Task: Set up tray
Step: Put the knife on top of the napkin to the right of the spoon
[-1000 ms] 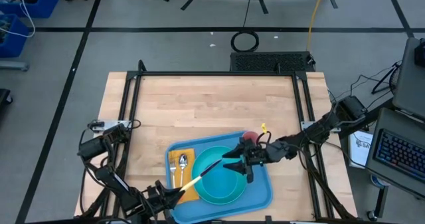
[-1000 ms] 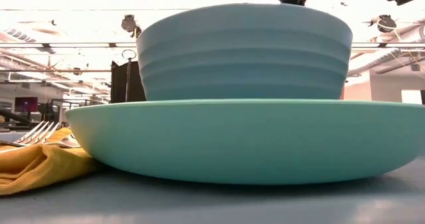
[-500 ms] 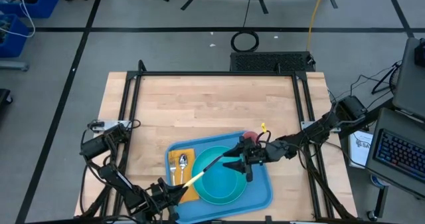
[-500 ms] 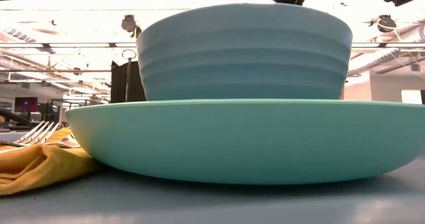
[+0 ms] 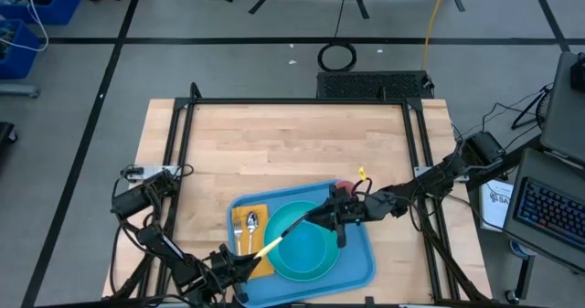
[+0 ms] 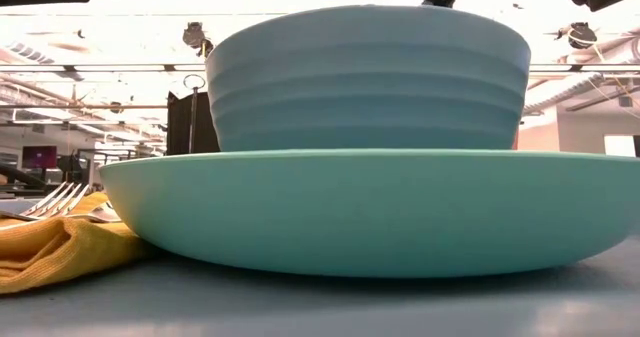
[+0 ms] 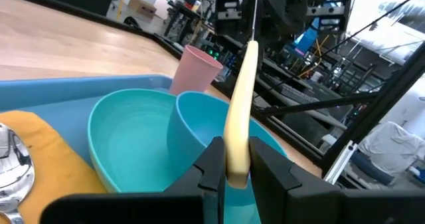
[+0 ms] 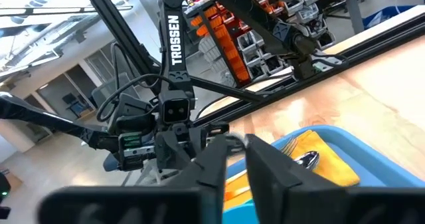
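High view showed my right gripper (image 5: pixel 322 218) was just closing on the far end of the knife (image 5: pixel 291 229) my left gripper (image 5: pixel 239 264) gripped over the tray (image 5: pixel 358 267), readying a handover.

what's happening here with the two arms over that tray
The left hand is shut on a long yellow stick slanting over the bowl and plate on the blue tray. The right hand hangs over the bowl at the stick's far end. A napkin with fork and spoon lies beside the plate.
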